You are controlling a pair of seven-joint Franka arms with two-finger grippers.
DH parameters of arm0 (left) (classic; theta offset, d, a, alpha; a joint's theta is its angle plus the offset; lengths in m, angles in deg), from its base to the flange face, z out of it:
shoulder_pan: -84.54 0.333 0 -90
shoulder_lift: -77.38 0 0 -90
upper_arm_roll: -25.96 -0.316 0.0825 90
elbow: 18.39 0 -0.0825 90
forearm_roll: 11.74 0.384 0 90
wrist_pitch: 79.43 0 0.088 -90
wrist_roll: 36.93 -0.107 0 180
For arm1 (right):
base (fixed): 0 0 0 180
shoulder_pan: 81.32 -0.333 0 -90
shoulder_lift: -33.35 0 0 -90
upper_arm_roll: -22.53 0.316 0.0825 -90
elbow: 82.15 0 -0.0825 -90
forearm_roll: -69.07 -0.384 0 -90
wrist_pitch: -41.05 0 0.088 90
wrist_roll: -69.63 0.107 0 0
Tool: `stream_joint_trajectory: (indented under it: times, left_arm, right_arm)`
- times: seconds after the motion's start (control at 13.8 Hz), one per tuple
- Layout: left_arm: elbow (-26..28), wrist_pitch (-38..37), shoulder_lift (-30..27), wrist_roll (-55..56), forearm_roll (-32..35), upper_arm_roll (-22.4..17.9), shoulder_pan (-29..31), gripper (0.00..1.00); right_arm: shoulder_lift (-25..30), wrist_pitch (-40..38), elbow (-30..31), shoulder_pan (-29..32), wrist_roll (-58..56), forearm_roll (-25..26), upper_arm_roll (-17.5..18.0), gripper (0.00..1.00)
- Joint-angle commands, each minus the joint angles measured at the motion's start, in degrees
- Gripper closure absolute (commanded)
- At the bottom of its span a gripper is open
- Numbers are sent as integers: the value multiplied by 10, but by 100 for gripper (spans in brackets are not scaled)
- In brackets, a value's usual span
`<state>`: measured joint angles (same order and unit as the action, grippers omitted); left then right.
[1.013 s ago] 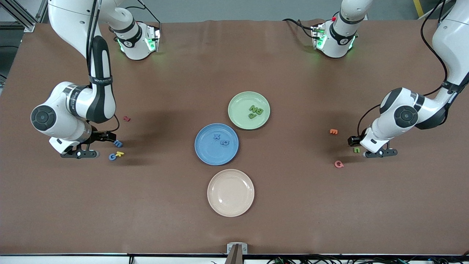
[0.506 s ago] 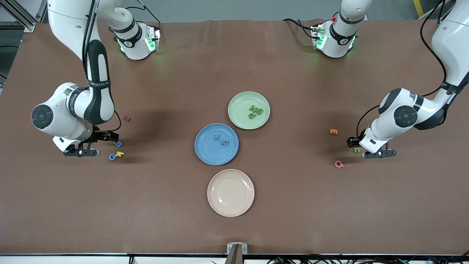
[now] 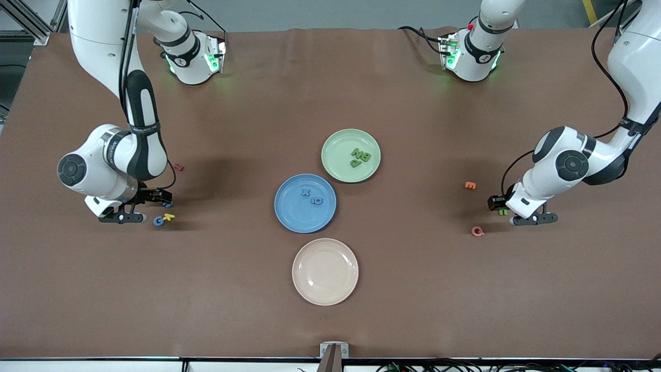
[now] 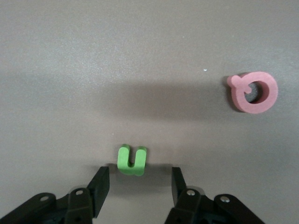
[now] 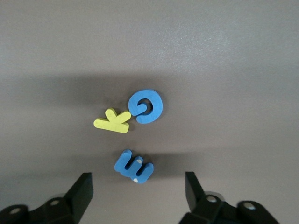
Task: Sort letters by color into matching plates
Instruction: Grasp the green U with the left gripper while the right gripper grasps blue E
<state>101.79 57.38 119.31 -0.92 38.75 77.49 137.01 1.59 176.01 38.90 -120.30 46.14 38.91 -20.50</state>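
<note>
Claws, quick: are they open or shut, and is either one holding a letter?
Left claw: open, holding nothing, just above the green U.
Right claw: open, holding nothing, just above the blue E.

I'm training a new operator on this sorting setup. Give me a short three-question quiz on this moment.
1. True or false: the green plate holds three green letters.
2. Which letter lies between the left gripper's open fingers? A) pink Q B) green U C) orange E
3. Fill in: the right gripper stands open at the blue ___, beside the blue G and yellow K.

Key: 1 true; 2 B; 3 E
</note>
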Motion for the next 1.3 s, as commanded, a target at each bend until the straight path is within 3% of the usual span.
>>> stream_joint_trajectory:
  times: [0.0,0.14,0.58,1.01,1.23]
  left_arm:
    - [-9,4,9,-2,15,-2,-3,39]
    - [-10,4,9,-2,15,-2,-3,40]
    - [-15,4,9,-14,16,-9,-3,40]
    - [-17,5,9,-24,16,-18,-3,42]
    - [-22,5,10,-24,15,-18,-11,49]
  right_arm:
    - [-8,12,1,12,-17,-18,11,20]
    - [-21,21,0,12,-18,-42,18,22]
    - [-30,29,1,24,-17,-46,35,33]
    - [-30,29,1,40,-17,-46,50,50]
    - [-30,29,1,38,-17,-46,50,67]
